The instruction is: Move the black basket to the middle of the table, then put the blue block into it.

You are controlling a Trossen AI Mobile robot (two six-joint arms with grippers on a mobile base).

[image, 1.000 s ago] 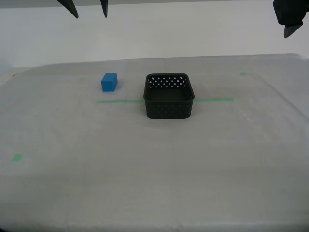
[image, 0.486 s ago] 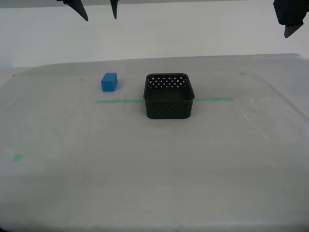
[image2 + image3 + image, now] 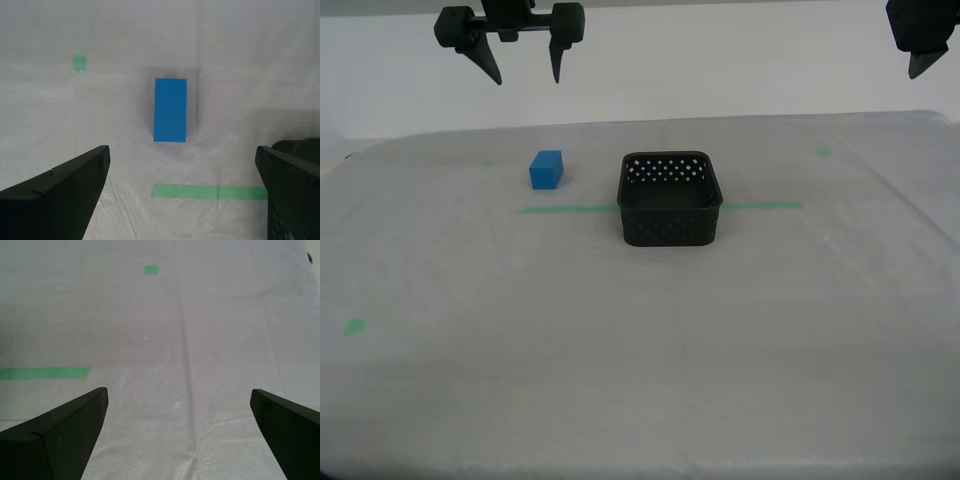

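Observation:
The blue block [image 3: 547,170] lies on the table [image 3: 620,360] toward the exterior view's left, a short way from the black basket [image 3: 670,200]. The basket stands empty on the green tape line [image 3: 565,209] near the table's middle. My second gripper [image 3: 527,80] hangs open high above the block and a little behind it. The second wrist view shows the block [image 3: 170,110] between and beyond its open fingers [image 3: 65,190], apart from them. My first gripper [image 3: 918,55] is partly in view at the exterior view's top right, high up; its wrist view [image 3: 179,390] shows it open over bare table.
Small green tape bits lie at the exterior view's front left [image 3: 356,326] and back right [image 3: 823,152]. The table's far edge meets a white wall. The basket's rim [image 3: 300,146] shows beside one finger in the second wrist view.
My second gripper has come down and to the exterior view's right, so its body now shows above the blue block. The first gripper, block and basket have not moved.

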